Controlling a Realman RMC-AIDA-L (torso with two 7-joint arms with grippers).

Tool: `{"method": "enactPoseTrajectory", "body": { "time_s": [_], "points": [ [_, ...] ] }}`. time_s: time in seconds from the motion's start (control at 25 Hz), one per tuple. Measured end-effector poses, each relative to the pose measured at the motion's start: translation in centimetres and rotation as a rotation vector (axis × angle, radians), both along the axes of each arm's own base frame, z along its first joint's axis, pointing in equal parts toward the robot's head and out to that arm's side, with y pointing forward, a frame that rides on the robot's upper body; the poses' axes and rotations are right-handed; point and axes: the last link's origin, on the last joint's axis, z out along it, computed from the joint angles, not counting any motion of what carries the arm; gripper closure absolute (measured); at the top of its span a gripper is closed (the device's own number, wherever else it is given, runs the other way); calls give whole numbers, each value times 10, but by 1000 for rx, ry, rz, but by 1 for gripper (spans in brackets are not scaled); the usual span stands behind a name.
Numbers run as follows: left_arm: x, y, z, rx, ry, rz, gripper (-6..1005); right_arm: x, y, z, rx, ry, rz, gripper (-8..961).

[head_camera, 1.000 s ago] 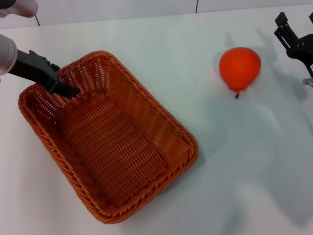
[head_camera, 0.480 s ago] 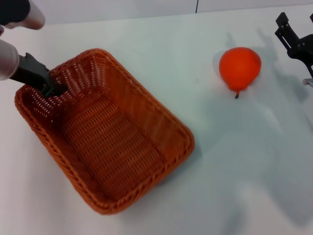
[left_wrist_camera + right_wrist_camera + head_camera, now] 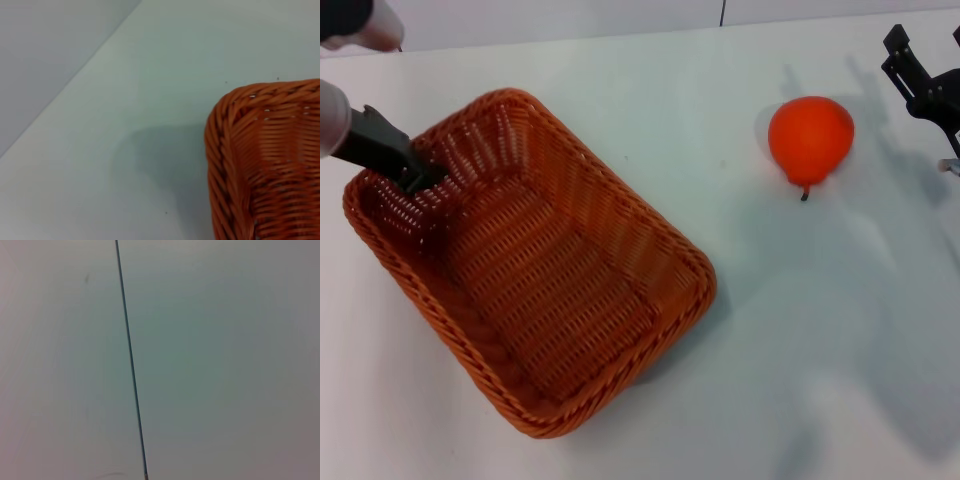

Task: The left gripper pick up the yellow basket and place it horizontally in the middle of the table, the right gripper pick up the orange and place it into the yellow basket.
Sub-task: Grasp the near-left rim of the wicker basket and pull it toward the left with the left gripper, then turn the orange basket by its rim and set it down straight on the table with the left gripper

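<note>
The basket [image 3: 540,270], a large woven orange-brown one, lies slantwise on the white table at the left of the head view. My left gripper [image 3: 418,176] is shut on the basket's far-left wall, one black finger inside the basket. A corner of its braided rim also shows in the left wrist view [image 3: 224,150]. The orange [image 3: 809,138], orange-red with a small dark stem, lies on the table to the right of the basket, well apart from it. My right gripper [image 3: 925,70] is open and empty at the far right edge, beyond the orange.
The white table [image 3: 790,330] is bare between the basket and the orange and at the front right. A pale wall with a dark vertical seam [image 3: 722,12] stands behind the table. The right wrist view shows only a pale surface with a dark line [image 3: 130,360].
My left gripper has pulled the basket's held end left and farther away. The basket has shifted and turned with it. The orange and the right gripper have not moved.
</note>
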Motion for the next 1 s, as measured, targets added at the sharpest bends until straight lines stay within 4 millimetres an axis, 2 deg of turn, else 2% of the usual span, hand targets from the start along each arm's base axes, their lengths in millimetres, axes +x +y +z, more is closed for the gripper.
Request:
{"method": "enactPoseTrajectory", "body": {
  "time_s": [0.28, 0.56, 0.68, 1.0],
  "points": [
    [6, 6, 24, 111, -77, 170, 788, -1, 1, 0, 1, 0, 2, 36],
    [12, 4, 39, 100, -145, 308, 814, -1, 2, 0, 0, -1, 3, 36],
    [6, 4, 47, 98, -181, 410, 835, -1, 2, 0, -1, -2, 3, 37],
    [-4, -3, 55, 68, -289, 517, 860, -2, 2, 0, -5, -4, 7, 36]
  ]
}}
